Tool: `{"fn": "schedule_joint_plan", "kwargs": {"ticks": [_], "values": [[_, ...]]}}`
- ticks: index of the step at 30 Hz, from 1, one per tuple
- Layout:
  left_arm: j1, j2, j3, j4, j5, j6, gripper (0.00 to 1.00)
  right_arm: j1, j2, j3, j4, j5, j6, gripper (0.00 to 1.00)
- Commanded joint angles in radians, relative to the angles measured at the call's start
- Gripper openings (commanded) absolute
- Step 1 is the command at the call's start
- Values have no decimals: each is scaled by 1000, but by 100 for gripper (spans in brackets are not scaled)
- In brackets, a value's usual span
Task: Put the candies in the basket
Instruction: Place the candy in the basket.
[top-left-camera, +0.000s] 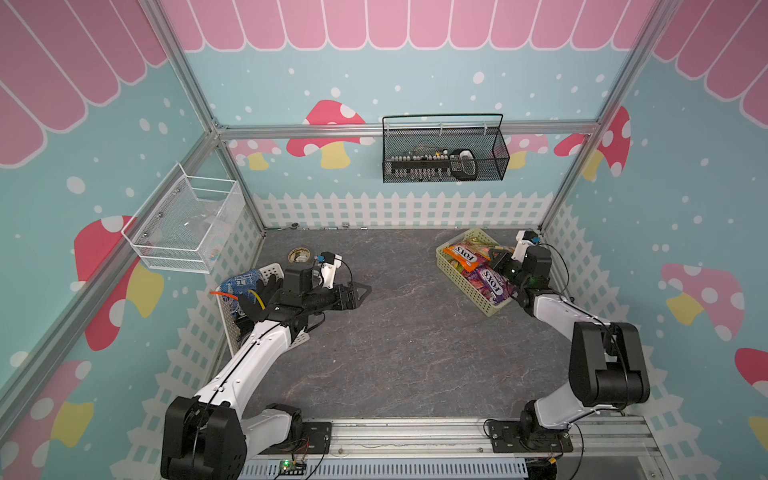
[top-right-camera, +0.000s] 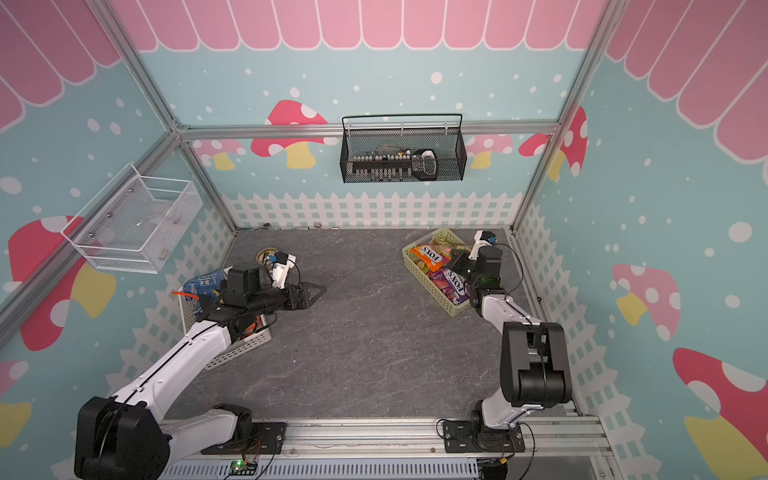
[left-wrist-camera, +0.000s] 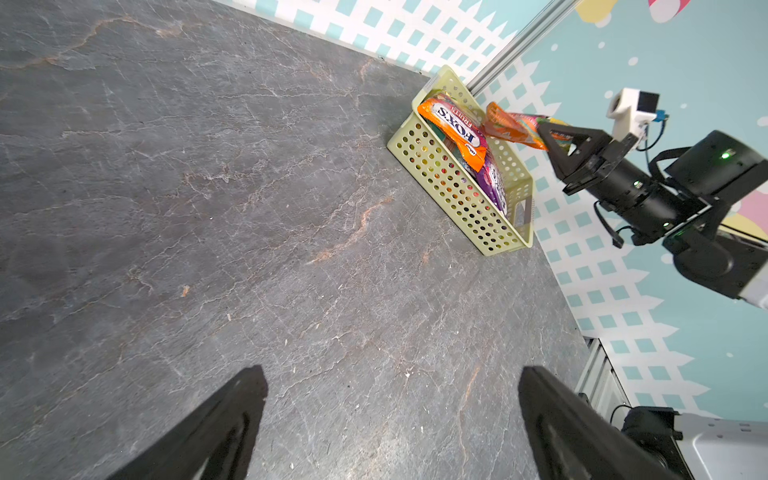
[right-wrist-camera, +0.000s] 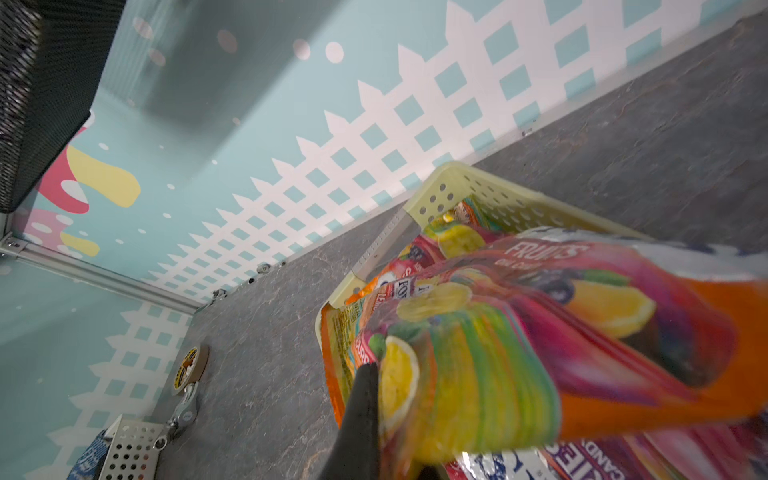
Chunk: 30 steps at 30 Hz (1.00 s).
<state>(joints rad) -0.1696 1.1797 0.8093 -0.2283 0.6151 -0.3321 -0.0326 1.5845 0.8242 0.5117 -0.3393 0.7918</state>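
Orange candy bag (right-wrist-camera: 623, 332) in right end effector (left-wrist-camera: 544, 133) above basket (left-wrist-camera: 453, 195).

The candies (left-wrist-camera: 457, 129) are glossy plastic bags; the basket (left-wrist-camera: 461, 195) is matt, perforated pale plastic. The surface (left-wrist-camera: 208, 208) looks like rough, veined grey stone. The black wire basket (top-left-camera: 444, 153) is metal mesh.

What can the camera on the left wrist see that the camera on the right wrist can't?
Only the left wrist view shows the right gripper from outside, shut on an orange candy bag above the basket, and the left gripper open. Only the right wrist view shows the roll of tape and a white perforated basket. Both show the yellow-green basket holding candy bags.
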Motion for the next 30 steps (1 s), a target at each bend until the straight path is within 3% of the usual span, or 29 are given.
{"fn": "schedule_joint_plan", "kwargs": {"ticks": [1,7,11,14,18,30], "values": [[5,-19,-13,-6,11,24,99,-6,13,-73,172,-84,76,0],[5,-5,-5,-6,20,21,99,-6,-8,-164,175,-91,86,0],[8,-3,-6,-6,18,19,99,-6,-26,-175,94,-66,75,11],[8,-5,-7,-6,17,18,99,-8,-44,-165,9,-21,61,32],[7,-9,-10,-6,13,18,99,-9,-84,-156,-62,38,40,43],[7,-12,-10,-6,3,15,99,-9,-205,-157,-229,107,14,52]]}}
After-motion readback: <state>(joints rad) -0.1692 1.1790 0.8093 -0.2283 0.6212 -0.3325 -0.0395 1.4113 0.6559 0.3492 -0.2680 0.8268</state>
